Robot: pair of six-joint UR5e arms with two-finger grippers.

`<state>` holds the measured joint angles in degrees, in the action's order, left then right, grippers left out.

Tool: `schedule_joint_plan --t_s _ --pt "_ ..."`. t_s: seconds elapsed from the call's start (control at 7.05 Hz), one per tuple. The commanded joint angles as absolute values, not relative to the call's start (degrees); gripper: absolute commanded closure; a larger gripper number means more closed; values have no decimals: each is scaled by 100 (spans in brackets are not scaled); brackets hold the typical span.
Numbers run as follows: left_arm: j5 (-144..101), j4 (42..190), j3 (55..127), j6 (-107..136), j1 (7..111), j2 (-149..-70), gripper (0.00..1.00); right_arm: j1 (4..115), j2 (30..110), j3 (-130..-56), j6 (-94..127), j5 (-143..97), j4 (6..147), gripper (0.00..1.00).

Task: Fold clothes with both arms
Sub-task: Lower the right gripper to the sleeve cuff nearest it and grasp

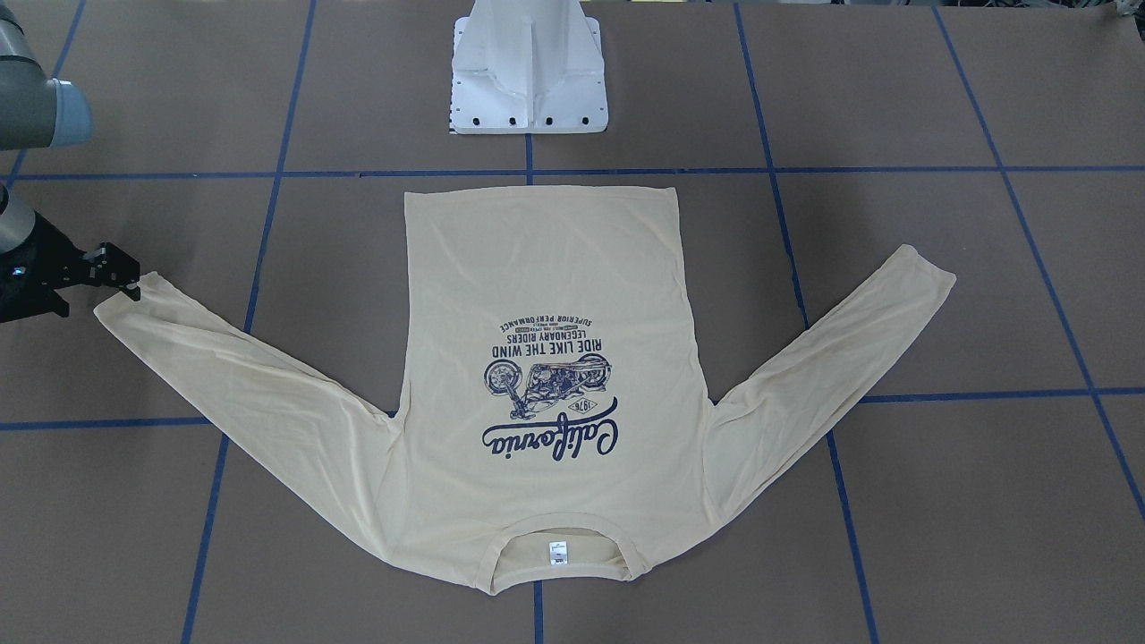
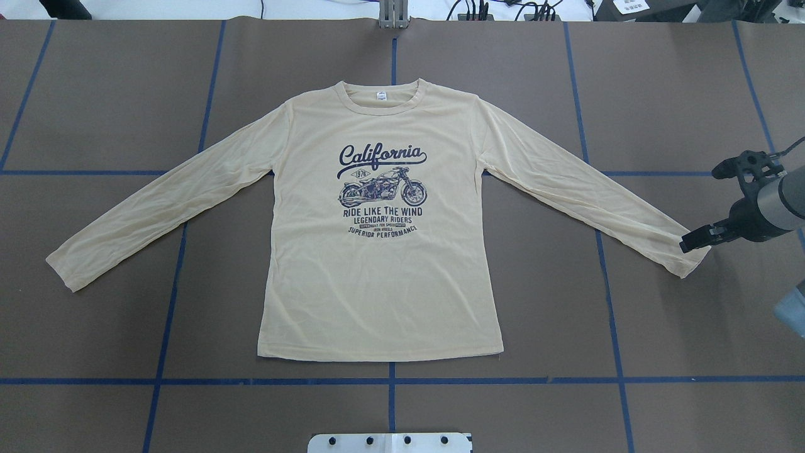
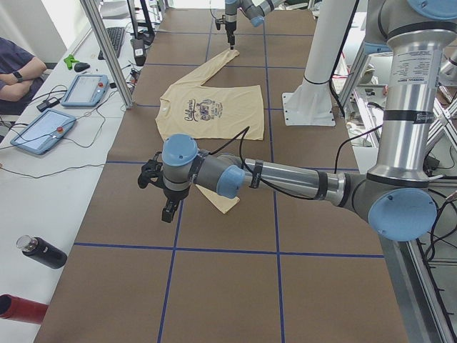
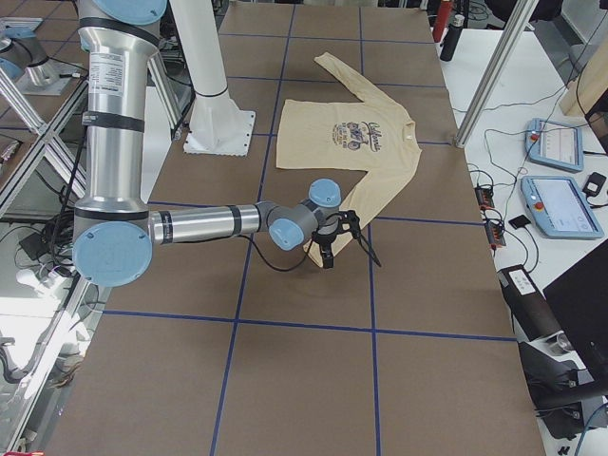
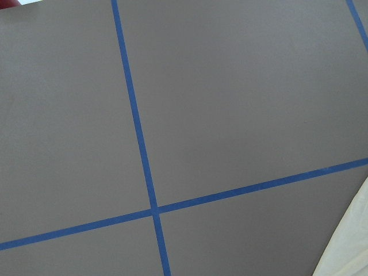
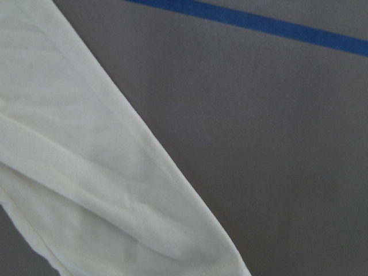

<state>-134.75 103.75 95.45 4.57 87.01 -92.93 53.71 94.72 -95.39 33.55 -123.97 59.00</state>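
The cream-yellow long-sleeved shirt (image 2: 383,277) lies flat on the brown table, print up, collar on the far side from the robot's base, both sleeves spread out. My right gripper (image 2: 688,244) sits low at the right sleeve's cuff (image 2: 688,261), fingers apart, with its tip at the cuff's edge (image 1: 132,284); the sleeve still lies flat. The right wrist view shows that cuff (image 6: 115,190) on its left side. My left gripper (image 3: 169,213) points down over bare table just beyond the left sleeve's cuff (image 3: 227,204). It shows only in the side view, so I cannot tell whether it is open or shut.
The white pedestal base (image 1: 528,80) stands just behind the shirt's hem. Blue tape lines (image 2: 390,380) grid the table. At the side, a seated person (image 3: 14,68), control tablets (image 3: 82,89), bottles (image 3: 43,251) and frame posts (image 3: 107,50) line the table's edge.
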Motion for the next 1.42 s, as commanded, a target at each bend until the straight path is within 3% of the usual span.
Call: schedule_joint_plan --t_s 0.0,0.57,0.71,0.99,1.28 --pt "-13474 10371 9554 457 8701 -9308 0 5326 9501 -9527 3375 -12532 5906 2" --pt "-13474 10371 9580 457 8701 -9316 0 5309 9483 -9335 3349 -12533 5977 4" --pt "-13474 10380 9580 457 8701 -9316 0 5300 9466 -9273 3349 -12533 5977 9" --pt "-13474 10380 9571 457 8701 -9316 0 5291 9431 -9272 3375 -12542 5985 33" --pt "-13474 10380 9571 457 8701 -9316 0 5282 9396 -9281 3366 -12551 5985 80"
